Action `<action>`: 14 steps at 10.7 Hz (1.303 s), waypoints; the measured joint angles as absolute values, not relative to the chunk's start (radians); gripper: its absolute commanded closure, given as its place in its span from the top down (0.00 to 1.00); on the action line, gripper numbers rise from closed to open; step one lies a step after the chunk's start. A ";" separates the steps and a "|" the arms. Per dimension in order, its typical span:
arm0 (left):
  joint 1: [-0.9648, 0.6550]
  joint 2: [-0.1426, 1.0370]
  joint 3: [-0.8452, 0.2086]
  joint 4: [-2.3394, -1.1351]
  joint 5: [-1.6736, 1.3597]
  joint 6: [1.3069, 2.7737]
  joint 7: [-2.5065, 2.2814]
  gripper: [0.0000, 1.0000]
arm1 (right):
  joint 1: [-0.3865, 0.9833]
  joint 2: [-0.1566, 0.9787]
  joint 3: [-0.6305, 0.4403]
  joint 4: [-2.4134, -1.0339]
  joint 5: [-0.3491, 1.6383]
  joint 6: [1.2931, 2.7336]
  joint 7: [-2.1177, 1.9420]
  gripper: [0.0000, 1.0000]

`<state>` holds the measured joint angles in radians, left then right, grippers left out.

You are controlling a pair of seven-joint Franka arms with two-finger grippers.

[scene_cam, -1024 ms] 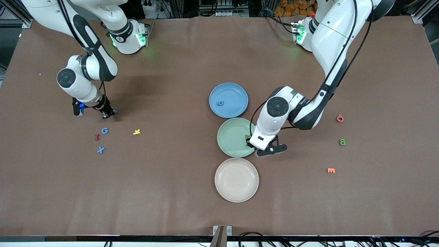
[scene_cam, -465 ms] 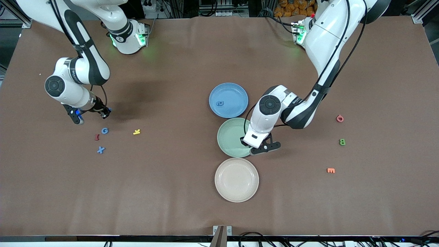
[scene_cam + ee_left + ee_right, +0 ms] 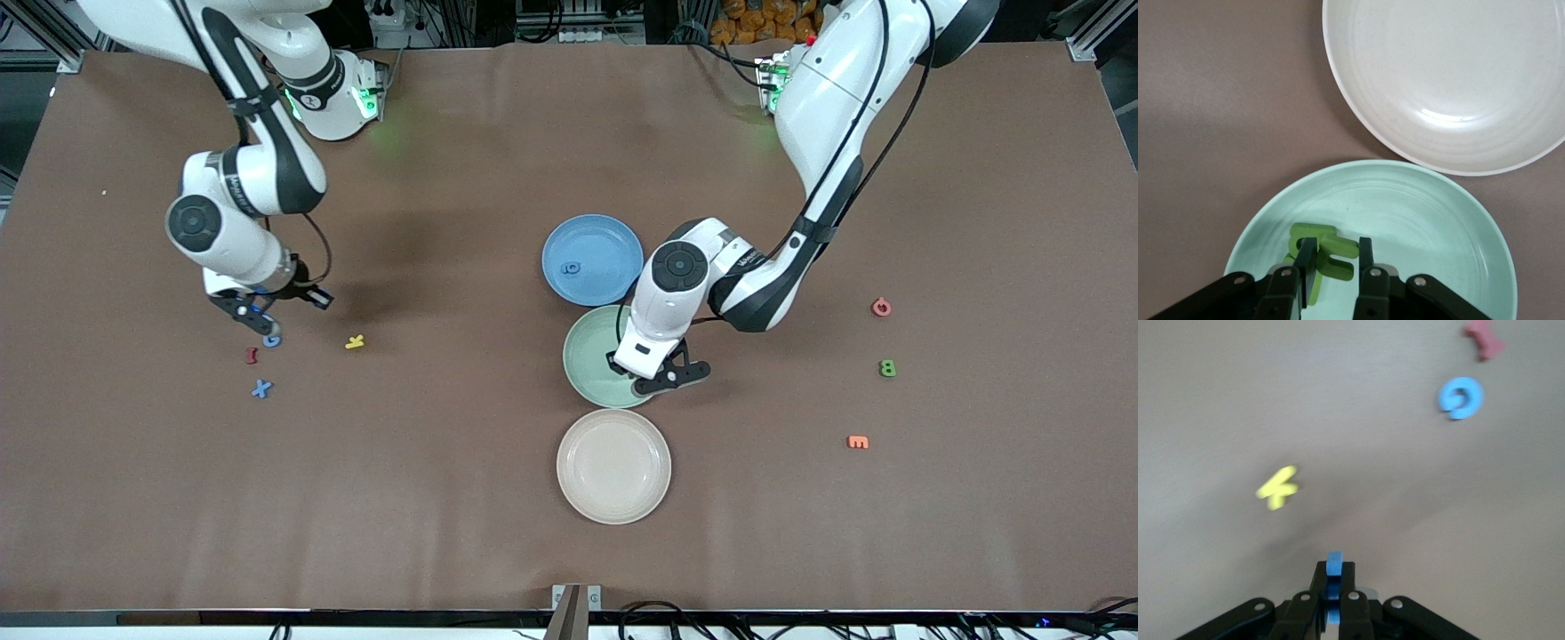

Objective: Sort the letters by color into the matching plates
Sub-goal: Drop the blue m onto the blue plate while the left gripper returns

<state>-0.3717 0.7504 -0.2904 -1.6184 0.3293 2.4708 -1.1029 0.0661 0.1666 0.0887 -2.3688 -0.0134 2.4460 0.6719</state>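
Left gripper (image 3: 1333, 267) jaws clamped on green letter (image 3: 1325, 250) over green plate (image 3: 1438, 220); right gripper (image 3: 1333, 587) jaws pinching blue letter (image 3: 1333, 564).

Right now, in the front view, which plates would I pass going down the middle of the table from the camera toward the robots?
cream plate → green plate → blue plate. The left claw hangs over the green plate, holding a green letter.
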 measured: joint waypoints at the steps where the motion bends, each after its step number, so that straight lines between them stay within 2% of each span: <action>1: -0.373 0.757 -0.290 -1.615 0.329 2.471 -1.105 0.87 | 0.067 0.167 0.141 -2.351 -0.013 2.441 0.658 0.00; 2: -0.373 0.763 -0.289 -1.611 0.329 2.471 -1.109 1.00 | 0.068 0.167 0.194 -2.334 -0.013 2.425 0.655 0.00; 6: -0.362 0.758 -0.274 -1.580 0.329 2.471 -1.125 1.00 | 0.073 0.166 0.406 -2.226 -0.013 2.231 0.679 0.00; 8: -0.299 0.720 -0.268 -1.559 0.329 2.456 -1.042 1.00 | 0.079 0.166 0.496 -2.181 -0.013 2.183 0.687 0.00; 11: -0.171 0.631 -0.282 -1.553 0.327 2.328 -0.771 1.00 | 0.160 0.202 0.528 -2.123 -0.013 2.168 0.687 0.00; 14: -0.090 0.590 -0.285 -1.573 0.327 2.257 -0.547 1.00 | 0.289 0.339 0.527 -1.989 -0.071 2.107 0.741 0.00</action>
